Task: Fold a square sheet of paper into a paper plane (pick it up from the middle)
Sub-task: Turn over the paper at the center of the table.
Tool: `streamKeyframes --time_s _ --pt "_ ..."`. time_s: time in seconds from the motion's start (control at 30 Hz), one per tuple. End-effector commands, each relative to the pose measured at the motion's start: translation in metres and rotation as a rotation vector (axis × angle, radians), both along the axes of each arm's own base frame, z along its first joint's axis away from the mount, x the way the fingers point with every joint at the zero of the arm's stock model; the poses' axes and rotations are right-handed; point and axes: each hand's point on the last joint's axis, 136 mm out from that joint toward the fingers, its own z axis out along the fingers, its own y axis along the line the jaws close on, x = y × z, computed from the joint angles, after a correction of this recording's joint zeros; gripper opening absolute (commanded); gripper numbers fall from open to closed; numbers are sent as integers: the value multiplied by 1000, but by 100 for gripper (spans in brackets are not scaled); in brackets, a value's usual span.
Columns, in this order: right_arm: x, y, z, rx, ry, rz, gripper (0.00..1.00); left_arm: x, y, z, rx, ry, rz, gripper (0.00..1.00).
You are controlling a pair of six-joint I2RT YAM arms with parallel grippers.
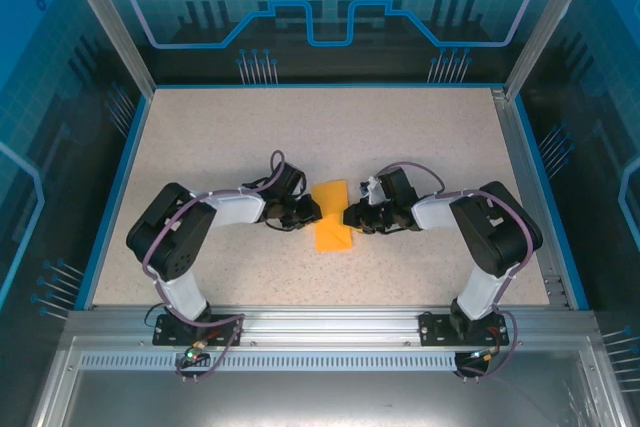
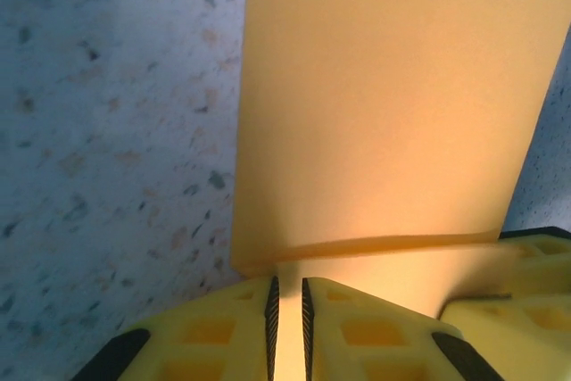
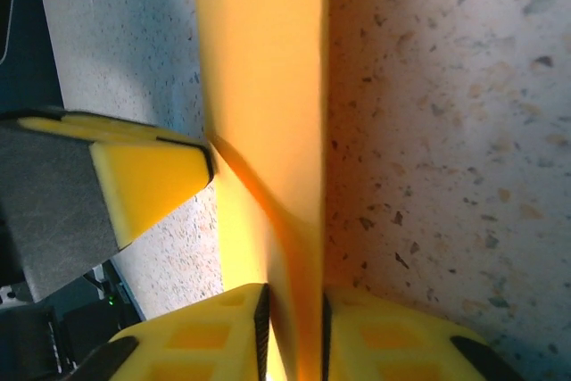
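Note:
The square sheet of paper (image 1: pixel 332 215) is orange-yellow and lies folded into a narrow rectangle at the middle of the table, between my two grippers. My left gripper (image 1: pixel 312 212) meets its left edge. In the left wrist view the jaws stand a thin slit apart and the sheet of paper (image 2: pixel 393 104) runs down into that slit of the left gripper (image 2: pixel 287 296), with one layer lifted above a crease. My right gripper (image 1: pixel 350 215) is closing on the right edge. In the right wrist view a bulging fold of the paper (image 3: pixel 263 69) fills the gap of the right gripper (image 3: pixel 293 305).
The speckled table (image 1: pixel 440 137) has bare room behind and to both sides of the paper. A blue rim (image 1: pixel 112 192) and transparent walls enclose it. Both arms lie low, elbows outward, with the metal base rail (image 1: pixel 320 322) at the near edge.

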Motion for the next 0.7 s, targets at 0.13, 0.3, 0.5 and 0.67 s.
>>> streamKeyframes --time_s 0.13,0.3,0.5,0.67 --pt "3 -2 41 -48 -89 43 10 3 27 44 15 -141 88 24" --pt "5 -41 88 -321 -205 -1 9 -3 62 71 77 -230 173 28" --pt "-7 -126 136 -950 -228 -128 10 -13 108 93 191 -315 278 38" --pt "-14 -144 176 -1380 -279 -154 7 -21 141 97 271 -340 364 42"
